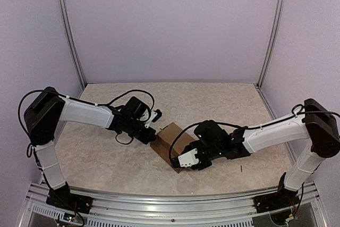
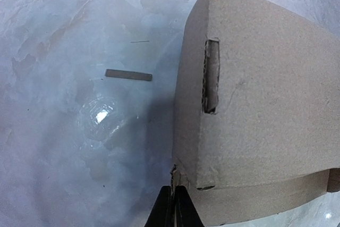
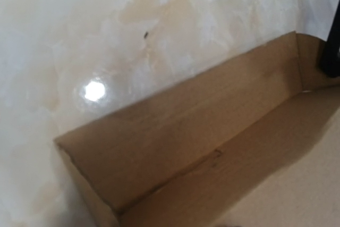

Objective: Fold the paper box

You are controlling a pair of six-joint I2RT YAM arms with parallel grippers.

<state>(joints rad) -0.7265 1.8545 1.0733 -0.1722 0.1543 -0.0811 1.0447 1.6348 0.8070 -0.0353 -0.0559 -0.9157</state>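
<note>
The paper box [image 1: 169, 135] is a brown cardboard piece, partly folded, lying mid-table between both arms. In the left wrist view the paper box [image 2: 265, 104] shows a folded-over panel with a cut slot [image 2: 211, 76]. My left gripper [image 2: 176, 198] is pinched on a thin cardboard edge at the box's near corner, and from above the left gripper [image 1: 153, 134] sits at the box's left side. My right gripper [image 1: 183, 164] is at the box's near end with its jaws hidden. The right wrist view looks into the paper box [image 3: 202, 147], with one wall upright.
A small loose cardboard strip [image 2: 128, 75] lies on the marbled table left of the box. A thin dark sliver [image 1: 240, 169] lies near the right arm. Purple walls and metal posts [image 1: 69, 30] enclose the table. A black fingertip [image 3: 330, 51] shows at the box's far corner.
</note>
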